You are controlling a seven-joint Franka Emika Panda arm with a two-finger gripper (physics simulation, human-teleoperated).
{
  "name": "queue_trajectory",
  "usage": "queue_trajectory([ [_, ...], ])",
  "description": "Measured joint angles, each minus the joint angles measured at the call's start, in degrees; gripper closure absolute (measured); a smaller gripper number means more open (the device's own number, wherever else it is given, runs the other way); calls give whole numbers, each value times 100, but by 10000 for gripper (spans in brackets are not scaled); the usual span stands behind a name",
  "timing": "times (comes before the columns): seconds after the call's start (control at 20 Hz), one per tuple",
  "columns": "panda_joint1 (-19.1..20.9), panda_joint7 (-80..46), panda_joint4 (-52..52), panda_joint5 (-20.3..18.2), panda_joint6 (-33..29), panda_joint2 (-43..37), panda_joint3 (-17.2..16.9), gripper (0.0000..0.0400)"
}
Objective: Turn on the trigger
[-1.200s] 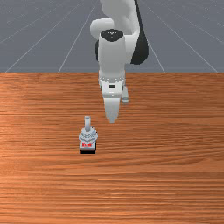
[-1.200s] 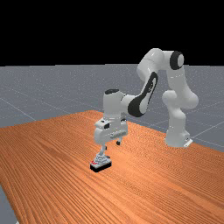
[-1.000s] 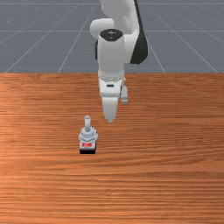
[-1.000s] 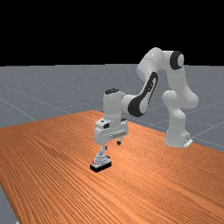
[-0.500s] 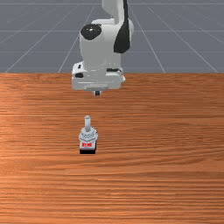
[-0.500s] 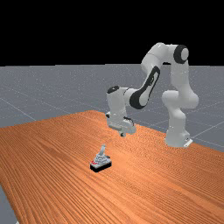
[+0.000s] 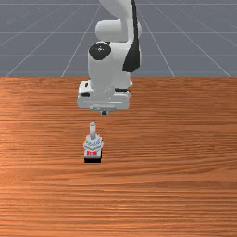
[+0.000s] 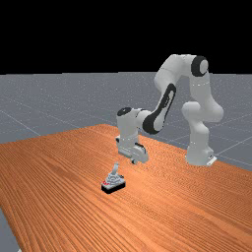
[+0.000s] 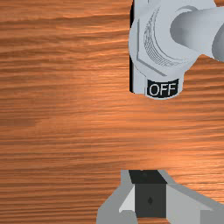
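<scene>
Tool (image 7: 104, 113), two-finger, white and grey, black-tipped: standing narrow, tips together, holding nothing. Since half a second ago it is sinking and advancing towards the switch, remaining apart from it.

Toggle switch (image 7: 93, 144), pale grey body on black base, red marking (image 7: 92, 153): keeping its place on the orange-brown wooden worktop (image 7: 185, 92), well in from the arm-side edge, the front view's left of middle.

Lever (image 8: 116, 168), grey, rounded: leaning slightly armward, unchanged.

OFF plate (image 9: 162, 89), black, white-lettered: facing the tool.

Status: approach apparently resuming; contact probably pending, switch likely not yet on. A closed-tip push away from OFF is seemingly needed; a sideways miss is risking a slip past.
</scene>
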State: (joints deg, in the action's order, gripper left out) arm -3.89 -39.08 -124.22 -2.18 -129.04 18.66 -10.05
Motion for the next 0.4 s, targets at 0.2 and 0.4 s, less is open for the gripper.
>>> queue_trajectory([
  [0.2, 87, 0, 714, -42, 44, 469, -30, 400],
  [0.4, 178, -46, 1917, -129, 368, 1120, -36, 400],
])
